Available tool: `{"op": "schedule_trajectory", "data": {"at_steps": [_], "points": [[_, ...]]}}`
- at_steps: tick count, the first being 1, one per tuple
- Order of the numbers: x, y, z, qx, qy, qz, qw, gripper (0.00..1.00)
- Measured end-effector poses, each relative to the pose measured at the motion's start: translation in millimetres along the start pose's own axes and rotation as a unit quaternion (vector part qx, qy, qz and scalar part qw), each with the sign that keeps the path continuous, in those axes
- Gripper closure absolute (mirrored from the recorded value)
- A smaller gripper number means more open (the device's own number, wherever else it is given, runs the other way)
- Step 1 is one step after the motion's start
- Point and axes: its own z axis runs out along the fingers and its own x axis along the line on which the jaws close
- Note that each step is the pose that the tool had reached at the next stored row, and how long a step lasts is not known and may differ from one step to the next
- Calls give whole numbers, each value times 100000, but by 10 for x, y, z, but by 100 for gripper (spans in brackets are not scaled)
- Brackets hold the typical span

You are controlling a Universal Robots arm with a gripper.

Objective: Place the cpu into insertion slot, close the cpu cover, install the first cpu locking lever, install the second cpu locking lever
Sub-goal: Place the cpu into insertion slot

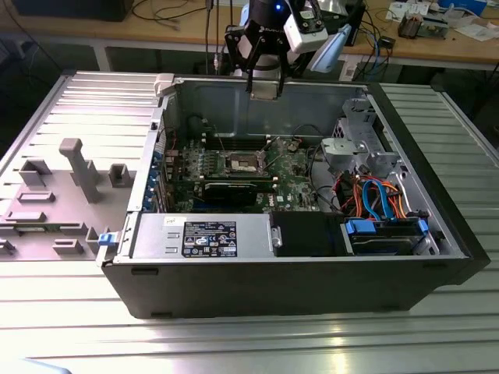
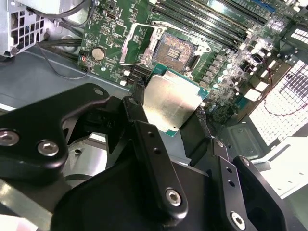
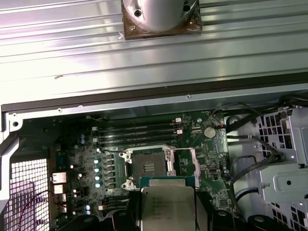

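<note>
Second wrist view: gripper [image 2: 169,102] clamped on the chip [image 2: 174,108] by its edges, held in air, apart from the socket [image 2: 179,49]. Socket is bare, w/ cover plate [image 2: 136,47] flipped up beside it. Exterior view: socket approx 6 o'clock of gripper. Looks like nothing's done yet: seating, closing, both latchings left.

the exterior view looks down from afar at the open dark metal computer case [image 1: 273,290]. both wrist views sit near, facing down past the black gripper [image 2: 171,103] [image 3: 167,208] onto the green circuit board [image 2: 110,33] [image 3: 211,159]; all three share its small square insertion slot [image 1: 243,162] [image 2: 175,48] [image 3: 148,166].
</note>
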Motion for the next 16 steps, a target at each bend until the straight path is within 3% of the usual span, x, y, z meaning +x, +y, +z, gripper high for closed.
{"op": "schedule_trajectory", "data": {"at_steps": [16], "points": [[0, 0, 0, -15, -67, 734, 99997, 46]]}}
